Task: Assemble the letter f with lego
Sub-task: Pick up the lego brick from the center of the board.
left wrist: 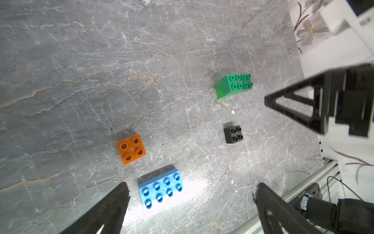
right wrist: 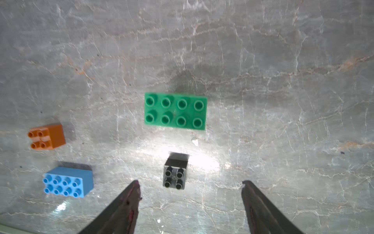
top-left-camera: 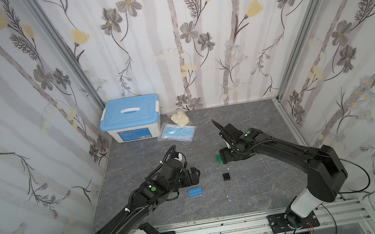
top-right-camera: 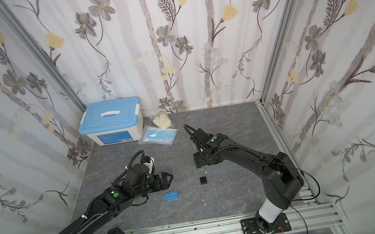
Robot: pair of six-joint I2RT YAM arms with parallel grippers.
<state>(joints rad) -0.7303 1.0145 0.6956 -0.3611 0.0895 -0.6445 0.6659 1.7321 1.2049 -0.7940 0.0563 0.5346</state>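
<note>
Four lego bricks lie apart on the grey table, none joined, so no letter f is in view. The light-blue brick (top-left-camera: pixel 195 192) (left wrist: pixel 160 188) lies just below my left gripper (top-left-camera: pixel 197 172) (left wrist: pixel 191 185), which hangs open and empty. The black brick (top-left-camera: pixel 226 176) (right wrist: pixel 175 174) sits to its right. The green brick (top-left-camera: pixel 217 158) (right wrist: pixel 175 111) pokes out under my right gripper (top-left-camera: pixel 224 158) (right wrist: pixel 190 182), which is open, empty and hovering above the table. The orange brick (left wrist: pixel 131 149) (right wrist: pixel 47 136) shows only in the wrist views; my left arm hides it in both top views.
A white box with a blue lid (top-left-camera: pixel 130 117) stands at the back left. Beside it lie a bag of blue masks (top-left-camera: pixel 176 133) and a bag of pale gloves (top-left-camera: pixel 180 118). Papered walls close three sides; an aluminium rail (top-left-camera: pixel 224 226) runs along the front.
</note>
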